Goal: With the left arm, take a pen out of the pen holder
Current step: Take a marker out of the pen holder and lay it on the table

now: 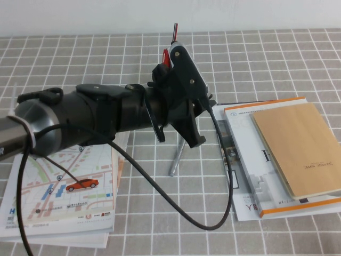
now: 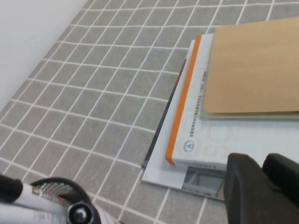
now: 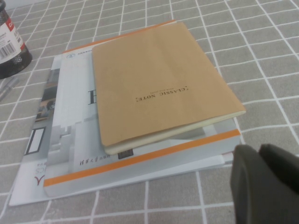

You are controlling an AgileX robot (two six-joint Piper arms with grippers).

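My left arm reaches across the table's middle, and its gripper [image 1: 206, 101] is mostly hidden behind its own black housing. In the left wrist view the left gripper [image 2: 262, 164] is shut with nothing between its fingers, above the corner of the book stack. The black mesh pen holder [image 2: 56, 187] with a white pen [image 2: 25, 198] sits just beside it. Only a red pen top [image 1: 174, 32] shows past the arm from above. A silver pen [image 1: 177, 157] lies on the tiles under the arm. My right gripper [image 3: 259, 153] is shut and empty near the books' front corner.
A stack of books topped by a tan notebook [image 1: 298, 146] lies at the right. A map booklet [image 1: 64, 197] lies at the left under the arm. The arm's black cable [image 1: 176, 208] loops over the tiles. The wall [image 1: 160, 13] bounds the far edge.
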